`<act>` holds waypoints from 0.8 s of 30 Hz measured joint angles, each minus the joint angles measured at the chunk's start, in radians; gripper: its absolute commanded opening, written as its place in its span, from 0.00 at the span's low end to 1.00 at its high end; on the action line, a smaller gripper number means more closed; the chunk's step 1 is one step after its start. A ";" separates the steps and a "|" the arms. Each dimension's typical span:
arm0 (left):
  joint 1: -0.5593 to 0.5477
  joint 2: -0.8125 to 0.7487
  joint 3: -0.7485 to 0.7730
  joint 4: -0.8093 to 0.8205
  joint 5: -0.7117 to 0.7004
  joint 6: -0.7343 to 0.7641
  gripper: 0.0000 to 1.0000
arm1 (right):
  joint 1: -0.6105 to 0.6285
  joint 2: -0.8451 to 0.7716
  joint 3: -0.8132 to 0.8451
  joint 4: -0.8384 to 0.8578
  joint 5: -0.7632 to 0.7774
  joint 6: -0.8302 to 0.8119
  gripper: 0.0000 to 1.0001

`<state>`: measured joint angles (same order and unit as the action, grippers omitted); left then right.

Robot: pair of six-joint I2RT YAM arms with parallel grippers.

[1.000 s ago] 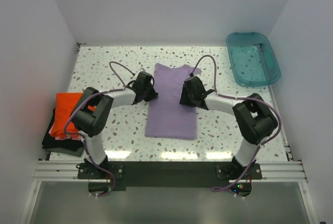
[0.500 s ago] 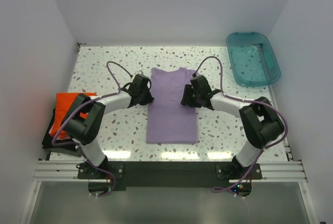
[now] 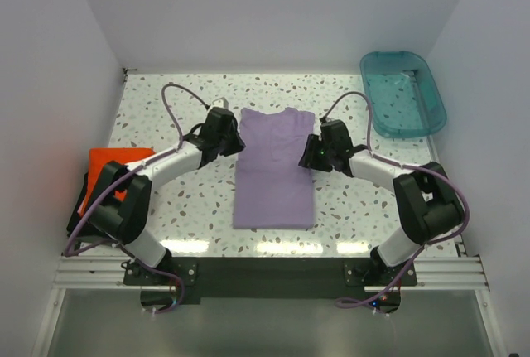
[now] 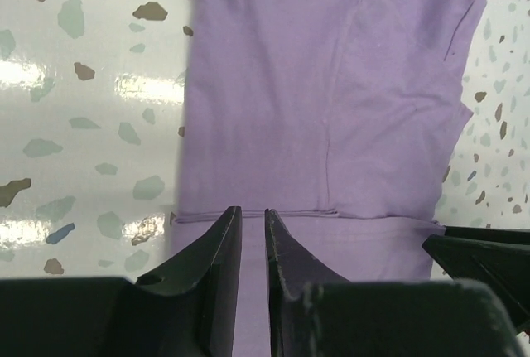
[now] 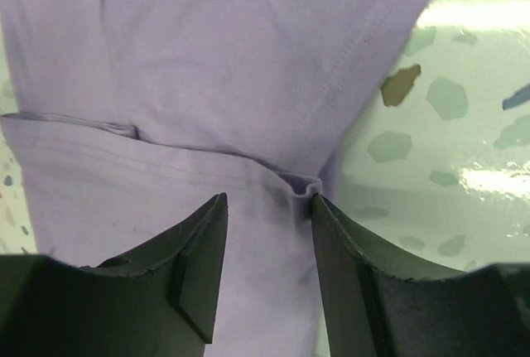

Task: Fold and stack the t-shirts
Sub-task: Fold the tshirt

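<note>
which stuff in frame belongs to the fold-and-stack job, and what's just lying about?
Job:
- lavender t-shirt, partly folded, table centre
- orange-red t-shirt, on the left pile
- dark shirt, under it

Lying about:
- teal tub, far right corner

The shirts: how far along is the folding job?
Done: an orange shirt sits folded on a dark pile at the left. In hand: the purple shirt lies folded into a long strip, with the left gripper and right gripper open at its edges. Left: folding it shorter and stacking it.
</note>
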<state>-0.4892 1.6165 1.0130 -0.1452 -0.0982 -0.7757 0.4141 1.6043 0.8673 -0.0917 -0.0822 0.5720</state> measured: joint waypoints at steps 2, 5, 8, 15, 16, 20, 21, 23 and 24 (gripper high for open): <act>0.000 0.001 -0.021 0.005 0.002 0.002 0.22 | 0.000 0.000 -0.021 -0.002 0.011 0.002 0.38; 0.000 0.015 -0.051 0.009 0.005 0.002 0.22 | 0.000 0.008 -0.034 -0.012 0.041 0.009 0.26; 0.000 0.063 -0.063 0.009 0.005 0.001 0.22 | 0.000 0.034 -0.034 -0.026 0.077 0.012 0.23; 0.001 0.140 -0.066 0.036 -0.014 -0.027 0.21 | 0.000 0.060 -0.014 -0.026 0.111 0.018 0.24; 0.001 0.144 -0.066 0.043 -0.014 -0.031 0.21 | 0.000 0.066 -0.006 -0.024 0.113 0.018 0.24; 0.001 0.151 -0.063 0.062 -0.018 -0.044 0.21 | 0.000 0.080 0.012 -0.027 0.117 0.014 0.32; 0.001 0.150 -0.063 0.061 -0.020 -0.044 0.22 | 0.000 0.080 0.014 -0.031 0.118 0.013 0.36; 0.000 0.146 -0.063 0.056 -0.028 -0.043 0.23 | 0.001 0.077 0.021 -0.045 0.124 0.011 0.49; 0.000 0.142 -0.063 0.048 -0.033 -0.043 0.25 | 0.002 0.072 0.026 -0.054 0.130 0.007 0.53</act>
<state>-0.4892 1.7588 0.9501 -0.0967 -0.1314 -0.8192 0.4160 1.6764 0.8932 -0.1455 0.0475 0.5793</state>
